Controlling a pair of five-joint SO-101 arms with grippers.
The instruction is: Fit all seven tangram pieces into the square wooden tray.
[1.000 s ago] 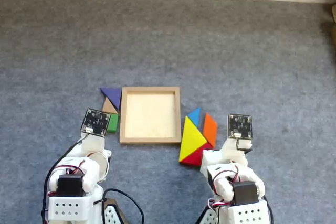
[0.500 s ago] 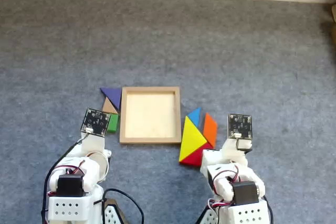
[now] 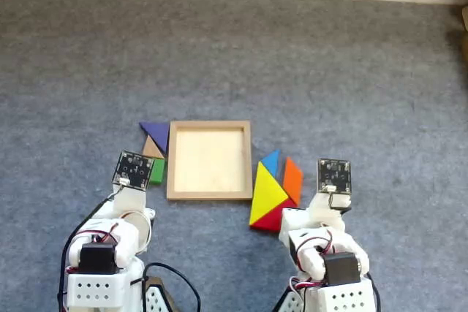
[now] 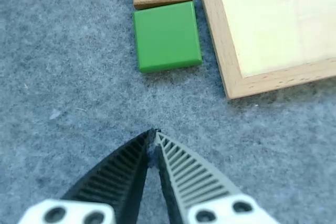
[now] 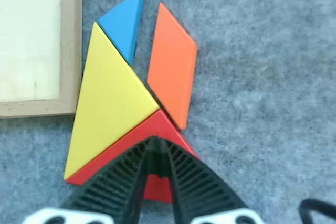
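The left arm (image 3: 121, 217) and right arm (image 3: 311, 218) were white with black motors (image 3: 95, 258) and cables (image 3: 178, 274). The left gripper (image 4: 154, 136) had ribbed fingers (image 4: 123, 169), one black, one grey.

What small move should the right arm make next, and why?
Probably open the right gripper and lower it onto the red triangle: the tray holds no piece yet, every piece lies outside it, and the shut gripper hangs directly over that piece.
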